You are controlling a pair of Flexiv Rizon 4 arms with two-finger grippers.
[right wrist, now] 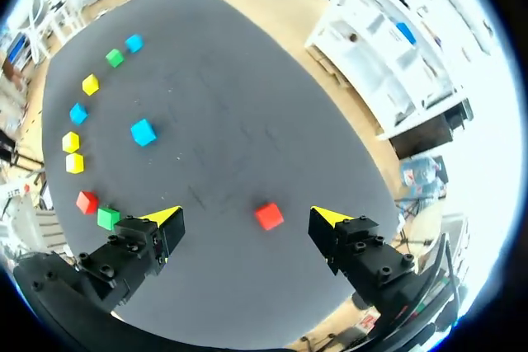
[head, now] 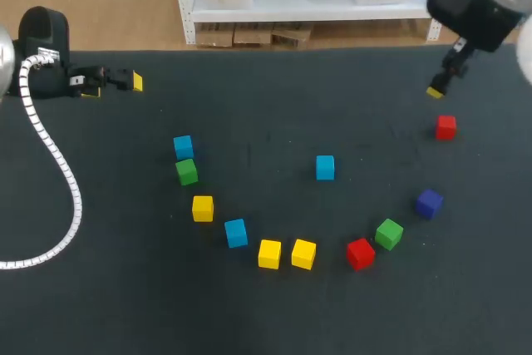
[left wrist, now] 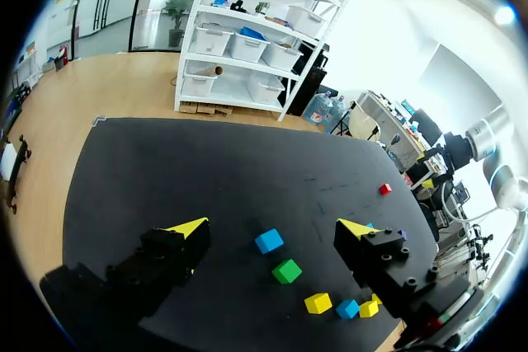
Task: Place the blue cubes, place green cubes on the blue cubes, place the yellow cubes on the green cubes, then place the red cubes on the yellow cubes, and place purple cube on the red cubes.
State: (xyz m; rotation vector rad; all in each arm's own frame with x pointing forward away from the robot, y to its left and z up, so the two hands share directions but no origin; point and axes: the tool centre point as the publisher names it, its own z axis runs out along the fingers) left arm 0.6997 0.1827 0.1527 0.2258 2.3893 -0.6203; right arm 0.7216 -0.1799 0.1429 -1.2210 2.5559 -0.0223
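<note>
I'm counting eleven cubes lying singly on the table (head: 274, 97). Three blues are showing: the first blue cube (head: 183, 146) is sitting at the left end of a loose arc, the second blue cube (head: 236, 233) is lying nearer me along that arc, and the third blue cube (head: 325, 167) is sitting alone inside it. Two greens: the first green cube (head: 187, 172) is resting just beside the first blue cube, and the second green cube (head: 388, 234) is sitting just beside the first red cube (head: 360, 253). Three yellows: the first yellow cube (head: 202, 208) is lying between the first green and the second blue, while the second yellow cube (head: 269, 253) and third yellow cube (head: 303, 253) are sitting side by side where the arc comes nearest me. The purple cube (head: 429, 203) is the only one of its colour, lying near the second green. The second red cube (head: 446, 127) is sitting off at the right end, well apart.

My right gripper (right wrist: 246, 218) is hovering near that red cube, fingers spread wide, gripping nothing; the cube is showing ahead of them, untouched. My left gripper (left wrist: 272, 227) is hanging at the table's left side, well apart from the cubes, fingers likewise wide apart and empty. The table is wearing a dark, matte cover, and a white ribbed hose (head: 50, 155) is trailing across its left side.
</note>
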